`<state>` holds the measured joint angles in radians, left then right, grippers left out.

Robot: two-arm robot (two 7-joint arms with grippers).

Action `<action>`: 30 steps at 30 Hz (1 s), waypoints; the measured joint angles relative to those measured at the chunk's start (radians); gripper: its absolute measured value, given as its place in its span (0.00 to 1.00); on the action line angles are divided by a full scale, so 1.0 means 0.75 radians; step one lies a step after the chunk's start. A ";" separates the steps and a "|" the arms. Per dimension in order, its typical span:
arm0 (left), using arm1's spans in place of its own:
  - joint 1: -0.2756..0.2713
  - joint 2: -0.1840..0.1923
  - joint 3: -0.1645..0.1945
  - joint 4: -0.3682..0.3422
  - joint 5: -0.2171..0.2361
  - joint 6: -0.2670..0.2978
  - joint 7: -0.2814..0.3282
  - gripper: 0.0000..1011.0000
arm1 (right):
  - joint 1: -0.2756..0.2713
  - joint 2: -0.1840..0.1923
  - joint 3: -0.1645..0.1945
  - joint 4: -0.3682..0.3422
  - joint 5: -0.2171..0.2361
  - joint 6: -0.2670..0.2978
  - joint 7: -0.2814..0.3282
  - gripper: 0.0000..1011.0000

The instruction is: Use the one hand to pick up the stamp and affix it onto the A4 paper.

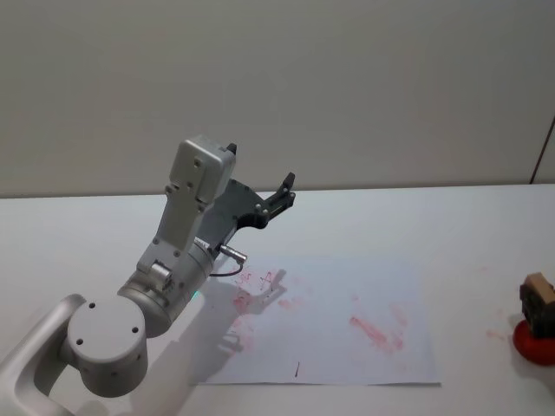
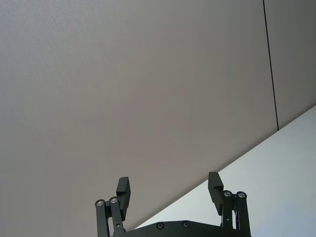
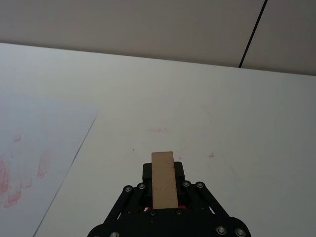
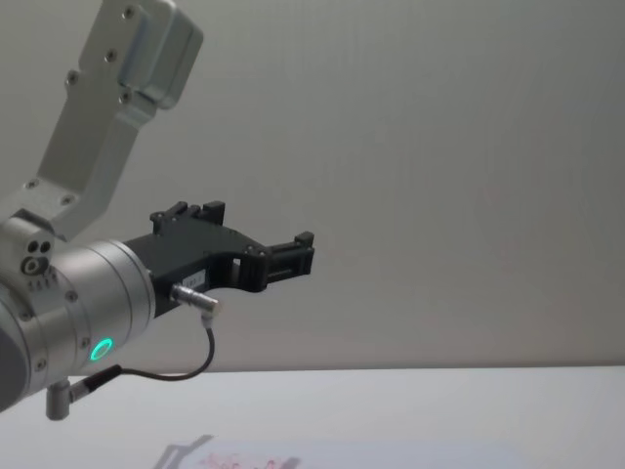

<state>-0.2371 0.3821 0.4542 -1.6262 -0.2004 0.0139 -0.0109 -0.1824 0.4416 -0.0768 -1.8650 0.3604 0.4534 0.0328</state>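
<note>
I've got the stamp dead centre between my right gripper's jaws, which are closed tight on its sides: a light-brown wooden block, squared corners, its plain flat face turned up toward the wrist camera. From the head view the stamp sits at the far right edge, over a red base. The A4 paper lies flat on the table, off to the left of those jaws and clear of them, a white sheet smeared with red and pink marks, its near corner angled toward the jaws.
</note>
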 joint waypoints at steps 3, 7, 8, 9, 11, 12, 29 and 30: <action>0.000 0.000 0.000 0.000 0.000 0.000 0.000 0.99 | -0.007 0.003 0.002 0.000 -0.001 0.012 0.002 0.22; 0.000 0.000 0.000 0.000 0.000 0.000 0.000 0.99 | -0.021 0.009 0.004 0.000 -0.007 0.032 0.005 0.22; 0.000 0.000 0.000 0.000 0.000 0.000 0.000 0.99 | -0.023 0.010 0.004 0.000 -0.008 0.036 0.006 0.22; 0.000 0.000 0.000 0.000 0.000 0.000 0.000 0.99 | -0.024 0.010 0.004 0.000 -0.010 0.039 0.006 0.22; 0.000 0.000 0.000 0.000 0.000 0.000 0.000 0.99 | -0.028 0.011 0.004 0.001 -0.014 0.046 0.007 0.22; 0.000 0.000 0.000 0.000 0.000 0.000 0.000 0.99 | -0.029 0.011 0.004 0.002 -0.016 0.049 0.007 0.22; 0.000 0.000 0.000 0.000 0.000 0.000 0.000 0.99 | -0.029 0.009 -0.001 0.021 -0.054 0.076 0.011 0.37; 0.000 0.000 0.000 0.000 0.000 0.000 0.000 0.99 | -0.029 0.009 -0.001 0.022 -0.055 0.077 0.011 0.39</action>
<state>-0.2371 0.3821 0.4542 -1.6262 -0.2004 0.0138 -0.0109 -0.2043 0.4482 -0.0774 -1.8488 0.3192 0.5110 0.0415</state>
